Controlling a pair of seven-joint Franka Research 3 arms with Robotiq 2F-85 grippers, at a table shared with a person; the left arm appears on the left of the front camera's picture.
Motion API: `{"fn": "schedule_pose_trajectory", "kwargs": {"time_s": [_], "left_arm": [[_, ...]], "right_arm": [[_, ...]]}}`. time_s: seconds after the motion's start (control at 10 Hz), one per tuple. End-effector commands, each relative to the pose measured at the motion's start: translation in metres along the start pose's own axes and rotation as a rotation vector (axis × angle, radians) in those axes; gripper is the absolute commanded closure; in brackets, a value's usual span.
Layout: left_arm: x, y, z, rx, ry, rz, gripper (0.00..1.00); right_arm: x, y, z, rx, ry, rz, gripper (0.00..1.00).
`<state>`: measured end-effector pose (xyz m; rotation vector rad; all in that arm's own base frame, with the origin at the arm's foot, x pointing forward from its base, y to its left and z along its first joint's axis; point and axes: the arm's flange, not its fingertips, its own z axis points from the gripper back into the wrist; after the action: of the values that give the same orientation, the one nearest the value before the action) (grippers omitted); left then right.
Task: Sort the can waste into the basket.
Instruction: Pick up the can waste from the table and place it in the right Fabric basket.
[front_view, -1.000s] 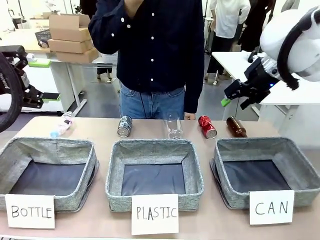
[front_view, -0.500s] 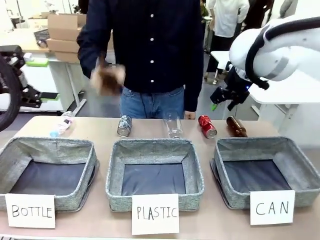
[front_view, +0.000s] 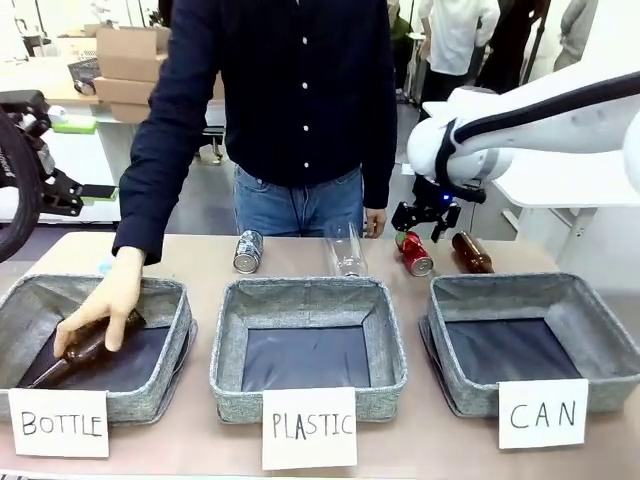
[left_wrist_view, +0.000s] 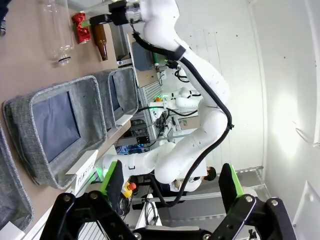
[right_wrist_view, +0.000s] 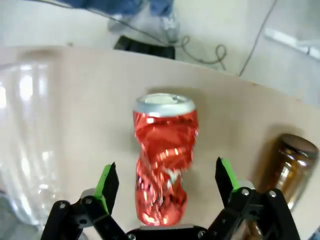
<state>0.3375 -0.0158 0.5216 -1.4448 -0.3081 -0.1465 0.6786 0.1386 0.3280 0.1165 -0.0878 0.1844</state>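
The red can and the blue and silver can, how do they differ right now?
The red can is crumpled; the blue and silver can looks undented. The red can lies between the right gripper's open fingers; the blue and silver can has no gripper near it. Both lie on their sides on the table, outside the CAN basket.

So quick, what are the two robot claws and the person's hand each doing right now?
Left gripper: open, empty.
Right gripper: open, fingers either side of the red can.
Person's hand: holding a brown bottle in the BOTTLE basket.
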Motion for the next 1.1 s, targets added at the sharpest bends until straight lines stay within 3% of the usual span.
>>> {"fn": "schedule_pose_trajectory", "kwargs": {"time_s": [0.0,0.5,0.6,0.7,0.8,0.9,1.0], "left_arm": [[0.001,-0.002,-0.002,-0.028,-0.007,-0.023,0.0],[0.001,-0.002,-0.002,-0.028,-0.007,-0.023,0.0],[0.001,-0.002,-0.002,-0.028,-0.007,-0.023,0.0],[0.001,-0.002,-0.002,-0.028,-0.007,-0.023,0.0],[0.001,-0.002,-0.002,-0.028,-0.007,-0.023,0.0],[0.001,-0.002,-0.002,-0.028,-0.007,-0.023,0.0],[0.001,-0.002,-0.002,-0.028,-0.007,-0.023,0.0]], "right_arm": [[0.02,0.008,-0.013,-0.034,0.057,-0.024,0.0],[0.02,0.009,-0.022,-0.09,0.084,-0.037,0.0],[0.022,0.009,-0.025,-0.116,0.103,-0.053,0.59],[0.021,0.01,-0.026,-0.135,0.095,-0.047,0.6],[0.021,0.01,-0.026,-0.138,0.093,-0.042,1.0],[0.021,0.011,-0.027,-0.14,0.099,-0.038,0.65],[0.02,0.01,-0.028,-0.15,0.106,-0.033,1.0]]}}
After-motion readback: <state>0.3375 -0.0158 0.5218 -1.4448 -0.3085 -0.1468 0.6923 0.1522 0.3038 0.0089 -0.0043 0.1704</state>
